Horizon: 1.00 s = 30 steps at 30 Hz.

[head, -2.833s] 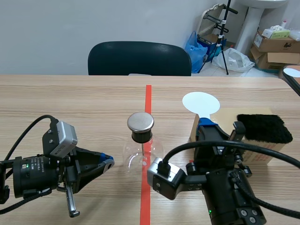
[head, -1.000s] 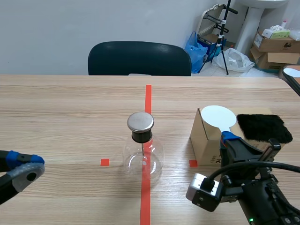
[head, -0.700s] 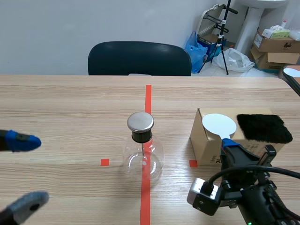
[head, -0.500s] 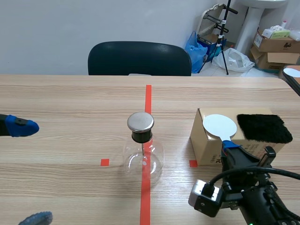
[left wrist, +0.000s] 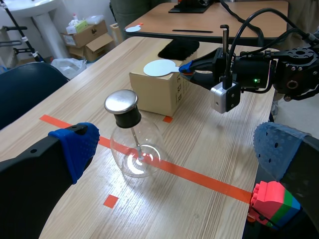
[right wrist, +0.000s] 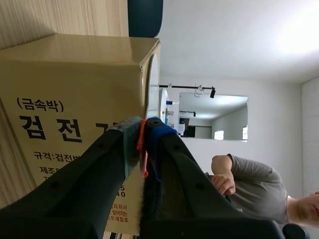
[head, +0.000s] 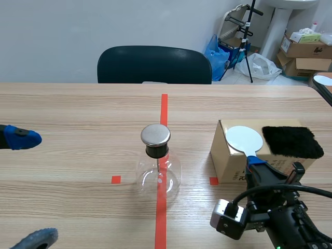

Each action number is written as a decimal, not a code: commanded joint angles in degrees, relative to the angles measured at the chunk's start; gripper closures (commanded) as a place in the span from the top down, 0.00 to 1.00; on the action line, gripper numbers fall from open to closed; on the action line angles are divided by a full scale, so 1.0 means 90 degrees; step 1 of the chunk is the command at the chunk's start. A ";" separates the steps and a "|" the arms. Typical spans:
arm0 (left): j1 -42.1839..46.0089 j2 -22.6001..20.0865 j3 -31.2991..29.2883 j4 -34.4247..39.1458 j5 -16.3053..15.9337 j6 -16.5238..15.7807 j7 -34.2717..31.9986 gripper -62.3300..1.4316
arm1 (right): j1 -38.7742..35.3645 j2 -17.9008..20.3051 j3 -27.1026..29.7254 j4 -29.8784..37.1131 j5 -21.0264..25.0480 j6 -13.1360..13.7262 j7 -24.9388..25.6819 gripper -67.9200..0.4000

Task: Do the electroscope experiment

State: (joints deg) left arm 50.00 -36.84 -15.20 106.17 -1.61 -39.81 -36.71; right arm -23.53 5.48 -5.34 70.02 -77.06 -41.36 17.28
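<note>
While I am looking through the scene camera, the electroscope [head: 157, 174], a round glass flask with a black neck and a flat metal cap [head: 155, 135], is standing upright on the wooden table [head: 78, 109], right on the orange-red tape line; nothing is touching it; the left gripper [head: 28, 189] is hovering at the table's left side, well apart from the flask; its jaws are standing widely released, one blue-padded finger [head: 21, 139] farther from me and the other nearer, with nothing between them; through the left wrist camera I am seeing the flask ahead of this gripper. The right gripper [head: 255, 162] is hanging low just in front of the cardboard box [head: 227, 158], to the right of the flask; its jaws are clenching the thin orange handle of the white disc [head: 243, 138]; the disc is lying over the box's top, just beside the black fur piece [head: 290, 141]; I cannot tell whether it is touching the box; through the right wrist camera the disc is showing edge-on beside the box's corner; a dark chair [head: 154, 65] is standing behind the table.
</note>
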 commanded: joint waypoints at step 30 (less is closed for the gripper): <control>0.0053 0.0034 0.0032 0.0015 -0.0083 -0.0008 -0.0083 1.00 | 0.0075 0.0078 0.0002 0.0046 0.0090 -0.0388 -0.0168 1.00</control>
State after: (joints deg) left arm 50.00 -36.82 -15.20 106.17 -1.58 -39.81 -36.64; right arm -23.53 5.54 -5.37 70.02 -76.66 -41.36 16.01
